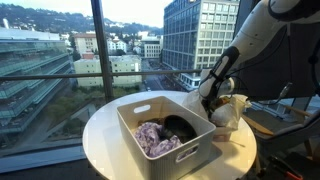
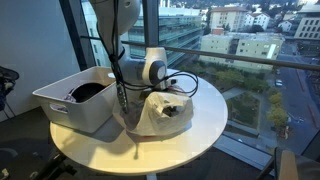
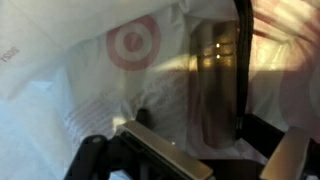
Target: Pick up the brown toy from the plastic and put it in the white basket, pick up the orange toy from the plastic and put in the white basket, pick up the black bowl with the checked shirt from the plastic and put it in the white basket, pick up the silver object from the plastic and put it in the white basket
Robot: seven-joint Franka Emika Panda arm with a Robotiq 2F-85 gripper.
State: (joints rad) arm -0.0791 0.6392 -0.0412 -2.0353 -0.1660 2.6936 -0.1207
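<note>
Gripper (image 3: 222, 158) open: in the wrist view the two fingers (image 3: 155, 148) stand well apart at the bottom edge, with nothing clamped between them. Silver object (image 3: 212, 85), a dull metal cylinder, lies just ahead of the fingers, roughly in line with the gap. Whether it touches either finger cannot be told. The cylinder rests on the plastic bag (image 3: 60, 100), which is white and crumpled, with a red ring logo (image 3: 130, 45) printed just beside it. In both exterior views the gripper sits low at the bag, and the bag lies on the table just beside the basket (image 1: 190, 152). Arm (image 1: 255, 40) reaches down from above on the bag's side of the basket. A black cable (image 2: 185, 80) loops off the wrist over the bag. In an exterior view a brownish patch (image 2: 172, 110) shows at the bag's top, too blurred to identify. Basket: white, rectangular, open-topped, at the edge of the round white table (image 1: 100, 135). Inside the basket, the black bowl (image 1: 180, 127) sits at the end nearer the bag. The checked shirt (image 1: 155, 138) is bunched at the basket's other end, touching the bowl. Beyond the basket, large windows (image 1: 60, 50) show city buildings.
</note>
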